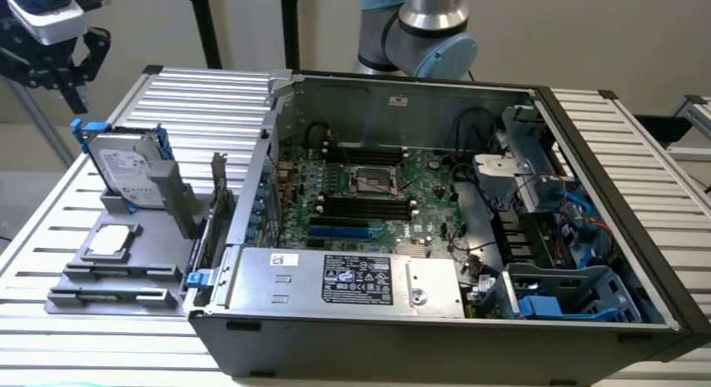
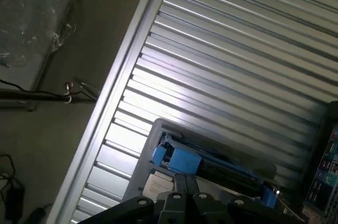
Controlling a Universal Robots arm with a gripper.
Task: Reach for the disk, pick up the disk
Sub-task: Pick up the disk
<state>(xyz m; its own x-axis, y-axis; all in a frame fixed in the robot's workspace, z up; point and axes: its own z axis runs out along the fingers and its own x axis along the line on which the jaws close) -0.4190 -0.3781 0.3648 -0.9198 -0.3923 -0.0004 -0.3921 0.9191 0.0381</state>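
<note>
Disk (image 1: 126, 165) stands on edge in a slot of the grey holder (image 1: 111, 297), below the gripper (image 1: 50, 71) and a little off to the side nearer the open computer case (image 1: 444, 341). Its long axis runs roughly upright, the white label faces outward away from the case, and the blue rails climb both of its narrow sides. From the wrist view, the disk (image 2: 222, 168) shows its upper edge as a long narrow band, with blue rail ends at each tip, just ahead of the gripper (image 2: 185, 189). The gripper hangs well above the disk, over the slatted table (image 1: 200, 96). Its jaws are closed together, holding nothing and touching nothing. A small square chip (image 1: 112, 240) lies flat on the holder, further from the gripper than the disk.
</note>
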